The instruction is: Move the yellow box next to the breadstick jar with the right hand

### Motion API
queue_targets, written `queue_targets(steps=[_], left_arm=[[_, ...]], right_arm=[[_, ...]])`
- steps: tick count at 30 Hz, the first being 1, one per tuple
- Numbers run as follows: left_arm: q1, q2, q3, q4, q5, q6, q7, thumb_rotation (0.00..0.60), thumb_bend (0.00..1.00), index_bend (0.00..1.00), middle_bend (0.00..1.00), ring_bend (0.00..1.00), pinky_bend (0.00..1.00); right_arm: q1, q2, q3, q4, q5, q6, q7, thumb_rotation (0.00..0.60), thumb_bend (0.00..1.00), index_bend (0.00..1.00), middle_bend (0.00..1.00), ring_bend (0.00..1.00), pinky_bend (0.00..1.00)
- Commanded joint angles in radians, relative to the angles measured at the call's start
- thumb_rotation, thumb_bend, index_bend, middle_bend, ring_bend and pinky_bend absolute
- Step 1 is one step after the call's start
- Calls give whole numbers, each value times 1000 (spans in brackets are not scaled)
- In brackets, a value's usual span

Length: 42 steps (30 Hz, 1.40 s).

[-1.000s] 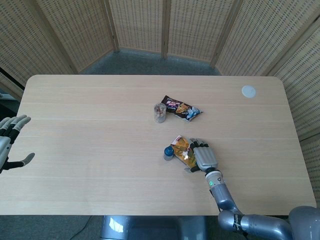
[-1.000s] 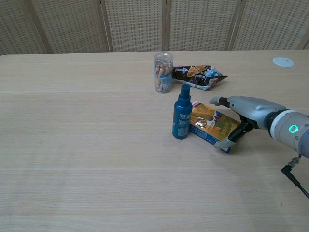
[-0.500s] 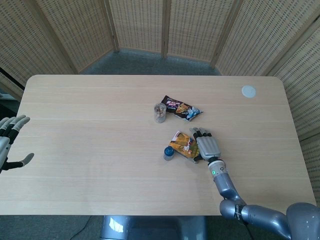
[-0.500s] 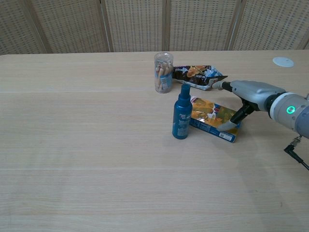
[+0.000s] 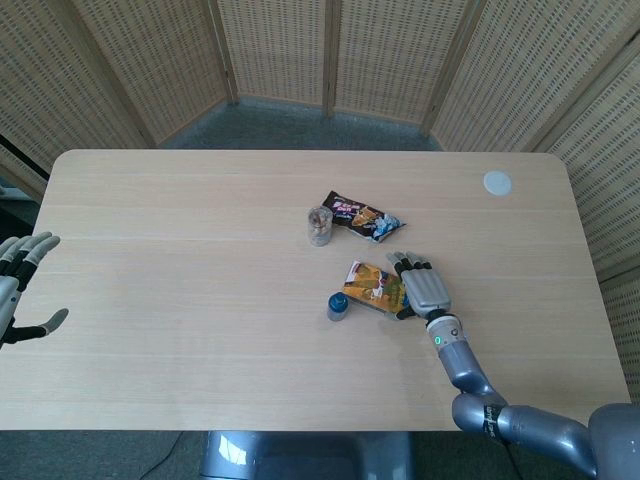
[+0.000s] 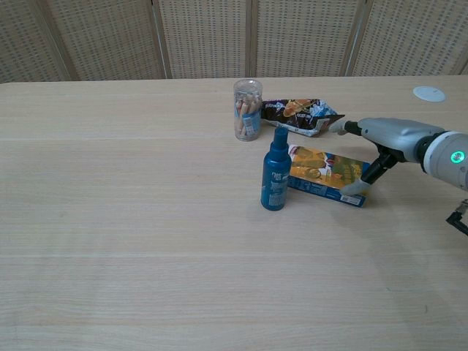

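A flat, glossy yellow box (image 6: 326,174) has the open grey right hand (image 5: 422,287) at its right end, lying on the wooden table (image 5: 180,300) between a blue bottle (image 6: 276,170) and the hand, its long axis running left-right. A clear cylindrical breadstick jar (image 6: 247,110) stands behind. The left hand (image 5: 18,285) is spread, holding nothing.

We've got the yellow box (image 6: 326,175) lying flat, printed face up, just right of a blue bottle. The clear breadstick jar (image 6: 248,110) stands upright, farther back and left.
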Motion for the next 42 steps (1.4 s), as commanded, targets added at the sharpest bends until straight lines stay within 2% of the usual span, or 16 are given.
queue_targets(steps=[1,11,16,22,24,27,31,37,42], left_arm=[[3,1,0,0,3,5,-6,600,322,36,29,0,0],[16,5,6,15,3,16,-26,600,321,36,28,0,0],[17,5,7,16,5,15,-28,600,321,36,27,0,0],[16,6,4,15,4,16,-26,600,323,35,27,0,0],[16,7,5,15,2,15,-25,600,323,36,27,0,0],[15,6,5,14,0,11,-23,600,322,35,27,0,0],[13,5,4,13,-2,9,-20,600,323,36,28,0,0],[11,5,2,12,-4,6,-17,600,322,36,27,0,0],[12,4,2,14,-6,6,-17,600,323,36,27,0,0]], right_arm=[[4,5,-12,-28,12,-9,-19,501,0,0,0,0,0],[37,-46,-8,50,47,-55,-15,511,0,0,0,0,0],[40,-67,-3,87,11,-48,25,599,0,0,0,0,0],[41,-86,1,125,-23,-51,72,600,0,0,0,0,1],[42,-89,3,134,-30,-52,81,600,0,0,8,0,52],[44,-91,7,143,-30,-58,88,600,0,0,66,14,195],[47,-94,13,151,-33,-59,99,600,0,0,161,146,357],[51,-98,23,160,-29,-57,99,600,5,6,321,287,477],[53,-96,27,161,-23,-57,95,600,25,93,421,374,540]])
